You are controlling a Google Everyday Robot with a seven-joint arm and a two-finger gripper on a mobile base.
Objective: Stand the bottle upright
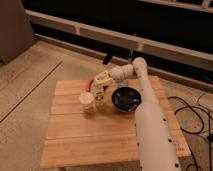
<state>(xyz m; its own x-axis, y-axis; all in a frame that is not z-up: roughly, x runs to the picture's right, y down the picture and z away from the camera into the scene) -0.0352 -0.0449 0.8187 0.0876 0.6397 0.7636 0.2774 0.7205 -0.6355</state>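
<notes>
The small whitish bottle (99, 97) is on the wooden table (90, 135), right beside the white round cup (86, 100), on its right side. It looks roughly upright, partly covered by the gripper. My gripper (97, 86) reaches in from the right on the long white arm (150, 125) and sits directly over the top of the bottle, at or touching it. The dark blue bowl (125, 98) stands just right of the bottle, under the forearm.
The table is a small slatted wooden top on a speckled floor. Black cables (192, 115) lie on the floor to the right. A low ledge (100, 35) runs along the dark wall behind the table.
</notes>
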